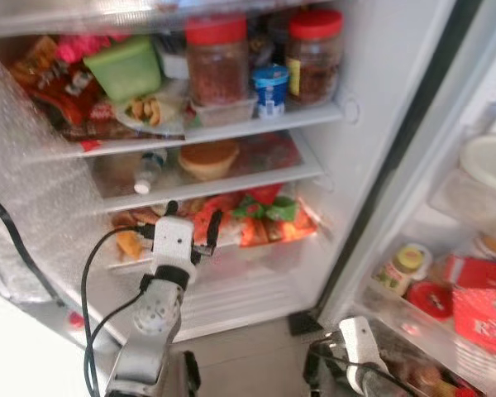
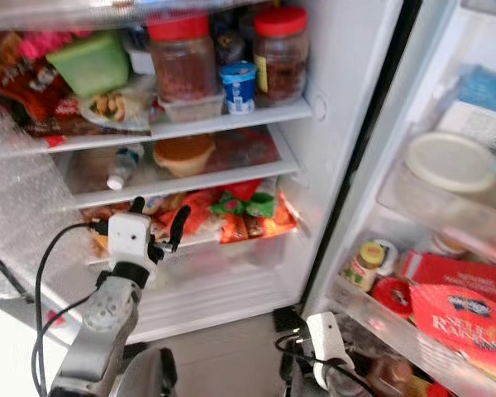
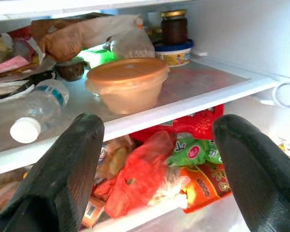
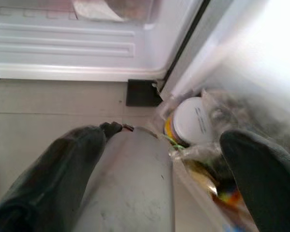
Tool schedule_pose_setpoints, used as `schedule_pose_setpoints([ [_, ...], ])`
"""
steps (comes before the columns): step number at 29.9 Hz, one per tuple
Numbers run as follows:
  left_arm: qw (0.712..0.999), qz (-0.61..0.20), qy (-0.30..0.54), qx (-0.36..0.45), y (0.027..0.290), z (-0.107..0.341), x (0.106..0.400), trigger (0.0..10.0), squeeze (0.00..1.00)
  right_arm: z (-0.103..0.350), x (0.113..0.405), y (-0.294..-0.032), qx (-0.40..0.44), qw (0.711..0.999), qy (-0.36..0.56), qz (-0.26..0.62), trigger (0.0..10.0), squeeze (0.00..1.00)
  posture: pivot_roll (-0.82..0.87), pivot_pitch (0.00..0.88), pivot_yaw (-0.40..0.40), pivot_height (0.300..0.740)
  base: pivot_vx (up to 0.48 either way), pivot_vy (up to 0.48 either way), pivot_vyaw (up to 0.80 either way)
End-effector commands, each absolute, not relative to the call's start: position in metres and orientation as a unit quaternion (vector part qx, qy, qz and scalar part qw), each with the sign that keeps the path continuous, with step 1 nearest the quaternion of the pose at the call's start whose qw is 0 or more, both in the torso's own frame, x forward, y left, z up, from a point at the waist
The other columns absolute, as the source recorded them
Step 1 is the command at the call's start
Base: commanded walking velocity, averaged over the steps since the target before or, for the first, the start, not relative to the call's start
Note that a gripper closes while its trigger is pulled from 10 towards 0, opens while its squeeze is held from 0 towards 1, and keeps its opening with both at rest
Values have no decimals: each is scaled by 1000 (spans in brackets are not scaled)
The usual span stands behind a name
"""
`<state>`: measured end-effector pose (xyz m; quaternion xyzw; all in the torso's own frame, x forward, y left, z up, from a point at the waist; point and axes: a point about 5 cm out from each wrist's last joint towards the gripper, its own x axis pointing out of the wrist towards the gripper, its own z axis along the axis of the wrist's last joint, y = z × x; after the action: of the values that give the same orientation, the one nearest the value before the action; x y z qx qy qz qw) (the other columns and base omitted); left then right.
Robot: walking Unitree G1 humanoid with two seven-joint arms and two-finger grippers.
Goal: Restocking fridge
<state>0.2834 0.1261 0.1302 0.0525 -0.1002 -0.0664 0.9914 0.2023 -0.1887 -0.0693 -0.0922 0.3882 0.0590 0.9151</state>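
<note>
The fridge stands open before me. My left gripper [image 1: 193, 219] is raised in front of the lower drawer, open and empty. Past its fingers [image 3: 63, 169], an orange lidded tub [image 3: 127, 82] and a lying water bottle [image 3: 34, 113] rest on the middle shelf [image 1: 231, 184]. Red and green snack bags [image 1: 256, 217] fill the drawer below. My right gripper [image 4: 163, 136] hangs low by the door's bottom shelf, open. A grey rounded surface [image 4: 130, 188] lies against one of its fingers; I cannot tell what it is.
The top shelf holds two red-lidded jars [image 1: 217, 58], a green tub [image 1: 126, 68] and a blue-lidded cup [image 1: 270, 89]. On the right, the door shelves carry a white-lidded container [image 1: 488, 161], a small yellow-capped jar [image 1: 401, 266] and a red box [image 1: 484, 306]. A black cable [image 1: 8, 231] runs at the left.
</note>
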Motion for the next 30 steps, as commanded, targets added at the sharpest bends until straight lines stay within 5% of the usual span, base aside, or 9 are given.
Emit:
schedule_pose_setpoints([
  [1, 992, -58, -98, 61, 128, 130, 282, 10000, 0, -99, 145, -186, -85, 860, 498, 76, 10000, 0, -46, 66, 43, 563, -439, 0, 0],
  [13, 997, -21, -58, 54, 144, 115, 279, 10000, 0, -99, 144, -187, -84, 859, 499, 77, 10000, 0, -47, 71, 42, 563, -429, 0, 0],
  [24, 981, 73, 178, 35, 207, 14, 253, 10000, 0, -99, 145, -186, -83, 859, 499, 79, 10000, 0, -34, 72, 44, 563, -23, 0, 0],
  [30, 956, 46, 285, 46, 215, -29, 233, 10000, 0, -99, 146, -186, -83, 859, 498, 79, 10000, 0, -27, 72, 42, 563, 0, 0, 0],
])
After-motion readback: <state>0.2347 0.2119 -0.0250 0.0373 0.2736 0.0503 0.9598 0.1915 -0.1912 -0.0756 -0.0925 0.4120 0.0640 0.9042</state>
